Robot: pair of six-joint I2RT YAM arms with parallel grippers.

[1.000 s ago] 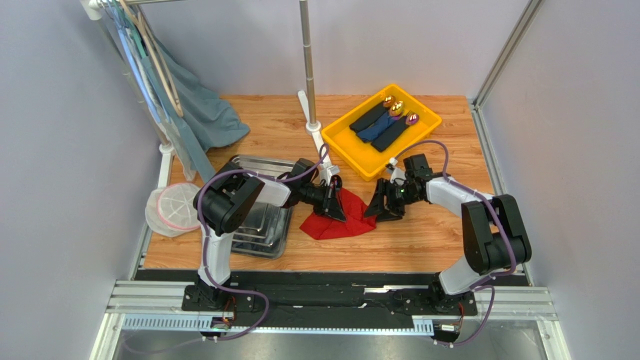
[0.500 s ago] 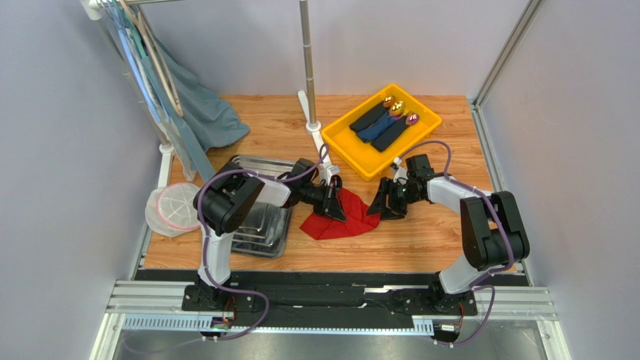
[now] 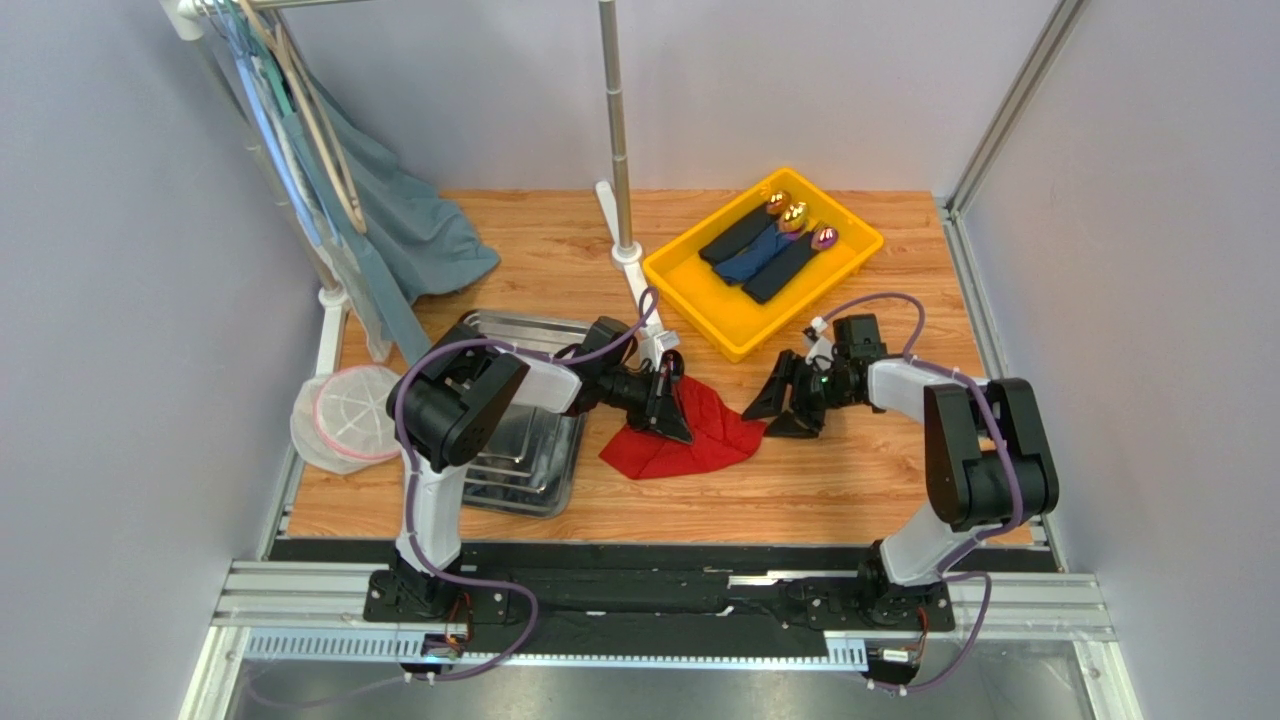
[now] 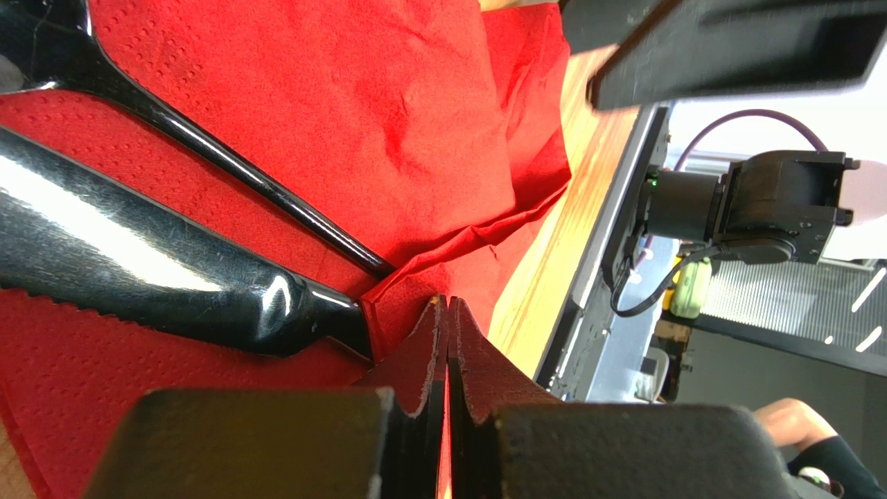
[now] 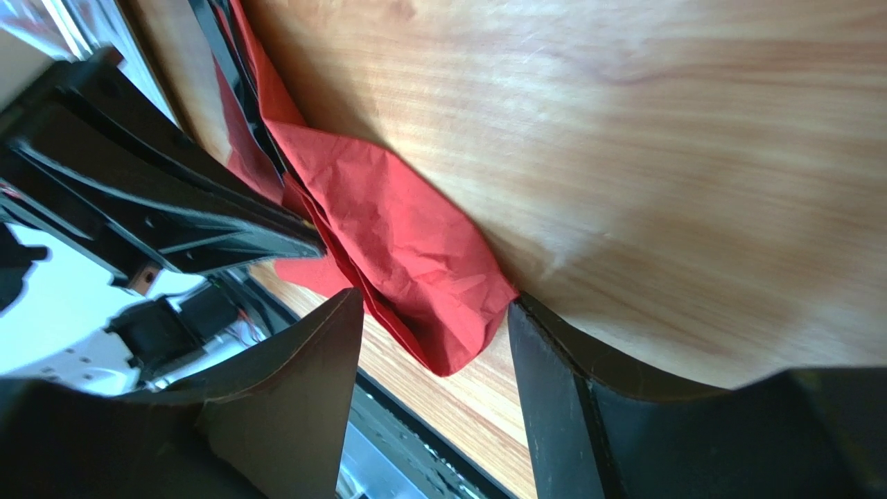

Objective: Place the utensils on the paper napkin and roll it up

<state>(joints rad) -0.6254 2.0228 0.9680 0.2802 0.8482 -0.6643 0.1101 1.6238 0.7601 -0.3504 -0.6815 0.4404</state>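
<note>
Wooden worktop (image 3: 857,480) enclosed by pale walls (image 3: 120,375), red napkin (image 3: 714,438) at centre bearing black utensils (image 4: 156,260), left claw (image 3: 676,416) clamped on its edge, right claw (image 3: 777,408) apart around its corner.

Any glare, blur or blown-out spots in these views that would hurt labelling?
Top external: evenly lit and sharp, soft shadows only. Left wrist: glare streak along the thick utensil; the left gripper in the foreground is blurred; background at right blown out. Right wrist: napkin sharp, near fingers dark and soft, lower-left background overexposed.
</note>
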